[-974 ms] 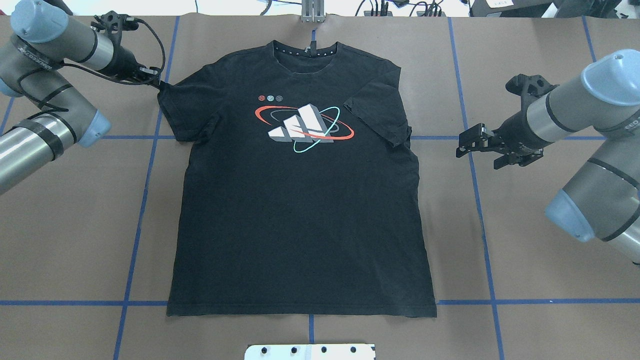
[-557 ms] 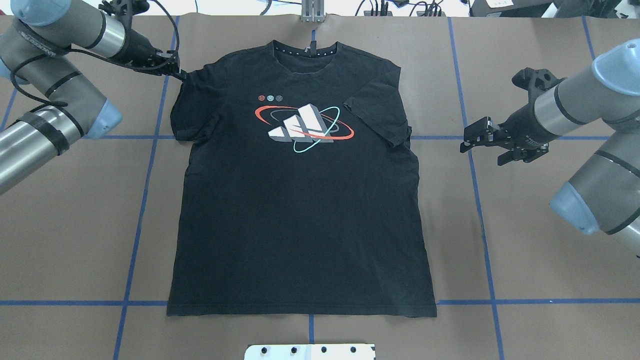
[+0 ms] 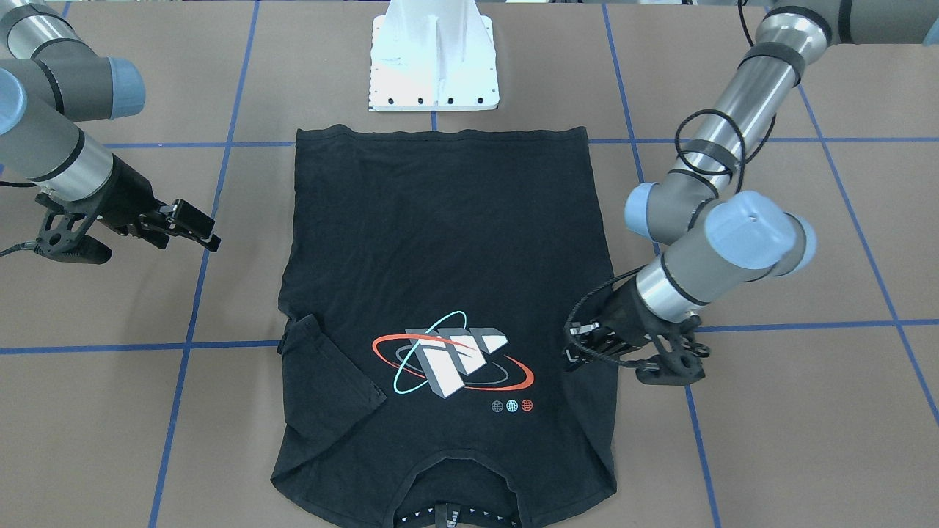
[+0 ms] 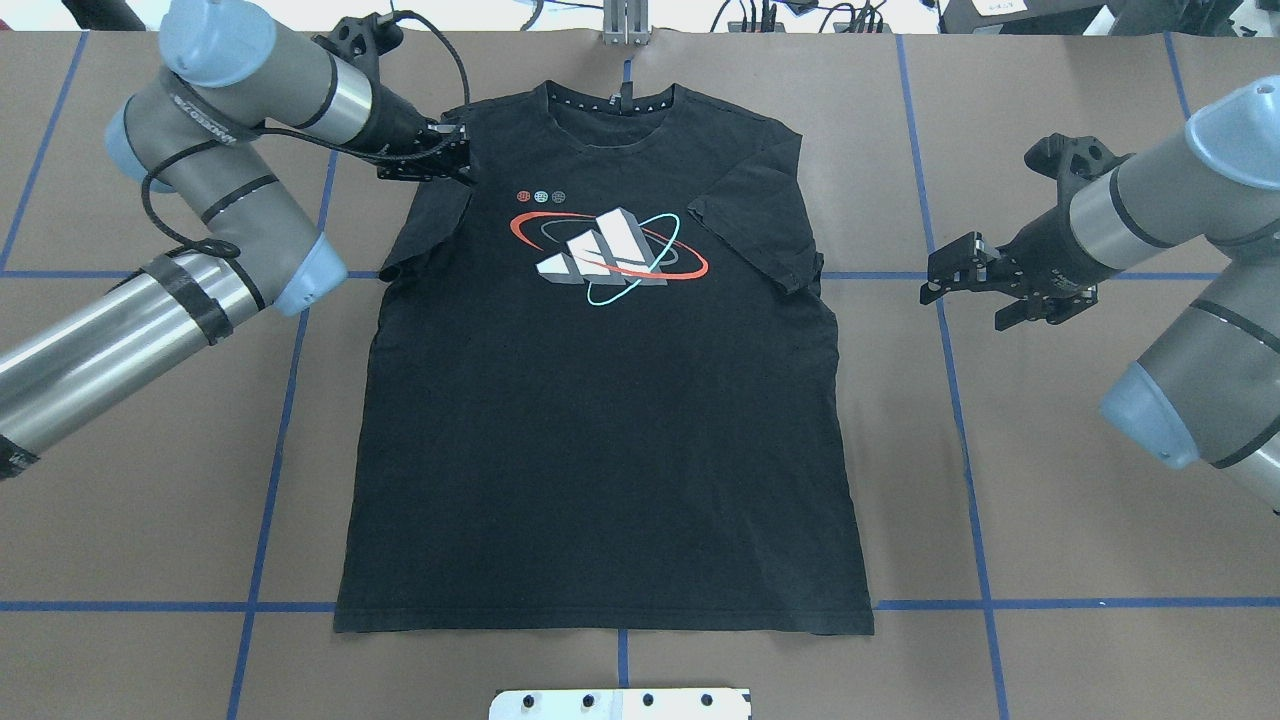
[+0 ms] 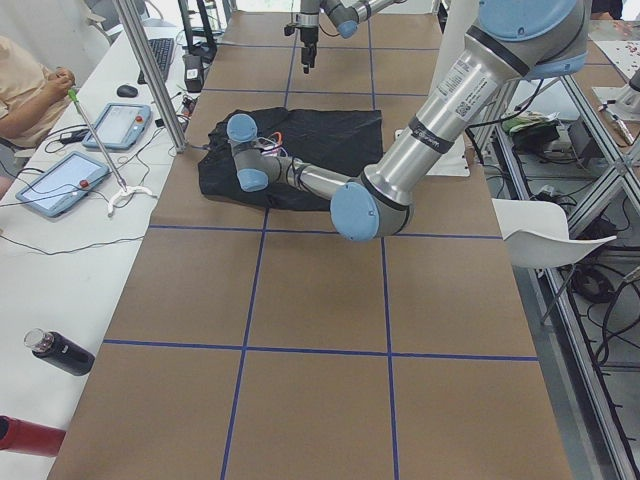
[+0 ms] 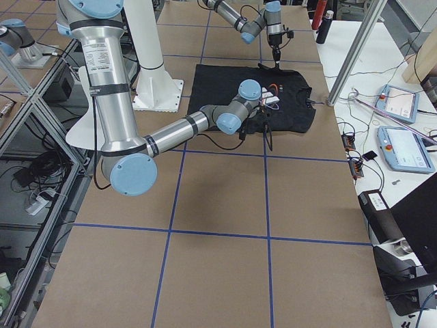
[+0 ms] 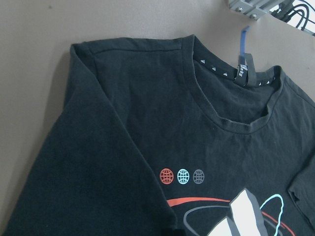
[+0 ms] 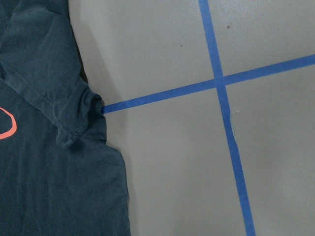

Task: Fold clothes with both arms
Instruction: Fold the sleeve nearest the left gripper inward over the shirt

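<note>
Shirt [image 4: 600, 430] lies flat, print up, on the table [image 4: 1050, 550]. Its long axis runs from the hem [image 4: 600, 625] near the base to the collar [image 4: 610, 110] on the far side. The print [image 4: 605, 255] sits on the upper chest.

- Sleeve on the robot's right [image 4: 760, 225]: already folded in, lying over the chest just beside the print.
- Sleeve on the robot's left [image 4: 425, 225]: turned inward over the shoulder, not yet laid flat. Its outer end rises to the left gripper.
- Left gripper [image 4: 455, 165]: over the shirt's left shoulder, between collar and sleeve fold, jaws narrow and apparently pinched on the sleeve cloth. Its wrist camera shows no fingers, only the lifted sleeve, the collar, 3 small globe marks and part of the print close below.
- Right gripper [image 4: 965, 285]: off the cloth, well apart from the shirt's right edge, level with the folded right sleeve, jaws parted, nothing in them. Its wrist camera shows bare table, crossed tape lines and the shirt's edge to one side.

Judgement: the left arm is the nearer one, already on the cloth. From its gripper the landing spot lies toward the robot's right and slightly toward the base, at the print's near edge. That is across the shirt's long axis, so the next move is a short sideways lay-down, then release. Risk: the sleeve bunches at the shoulder seam if it drops too early.
</note>
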`<action>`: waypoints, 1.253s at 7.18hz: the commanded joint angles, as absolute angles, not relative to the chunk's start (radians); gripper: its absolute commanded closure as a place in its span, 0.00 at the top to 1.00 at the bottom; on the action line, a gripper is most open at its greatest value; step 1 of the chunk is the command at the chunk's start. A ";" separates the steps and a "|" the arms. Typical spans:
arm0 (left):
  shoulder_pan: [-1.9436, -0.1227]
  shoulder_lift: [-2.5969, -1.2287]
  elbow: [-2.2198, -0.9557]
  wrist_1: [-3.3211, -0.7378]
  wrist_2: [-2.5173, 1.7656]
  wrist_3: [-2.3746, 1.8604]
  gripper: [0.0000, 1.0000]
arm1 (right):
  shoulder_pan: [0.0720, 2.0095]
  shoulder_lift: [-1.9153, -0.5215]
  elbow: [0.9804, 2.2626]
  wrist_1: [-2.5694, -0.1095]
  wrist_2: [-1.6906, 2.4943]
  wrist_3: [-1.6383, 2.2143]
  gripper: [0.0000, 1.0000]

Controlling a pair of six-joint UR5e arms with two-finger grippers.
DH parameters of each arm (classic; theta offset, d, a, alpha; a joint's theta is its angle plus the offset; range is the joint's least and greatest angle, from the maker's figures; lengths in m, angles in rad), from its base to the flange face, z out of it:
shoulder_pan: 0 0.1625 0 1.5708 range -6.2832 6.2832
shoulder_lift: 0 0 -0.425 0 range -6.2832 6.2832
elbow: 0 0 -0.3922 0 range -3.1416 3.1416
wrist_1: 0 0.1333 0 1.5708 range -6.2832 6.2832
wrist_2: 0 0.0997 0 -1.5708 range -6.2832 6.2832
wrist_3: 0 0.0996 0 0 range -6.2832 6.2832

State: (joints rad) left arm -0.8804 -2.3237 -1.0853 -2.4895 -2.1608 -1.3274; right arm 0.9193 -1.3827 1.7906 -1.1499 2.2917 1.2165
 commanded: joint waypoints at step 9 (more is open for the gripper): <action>-0.815 -2.234 -1.247 -2.493 -2.032 -1.339 0.99 | 0.825 -1.333 1.815 -1.152 2.144 1.427 1.00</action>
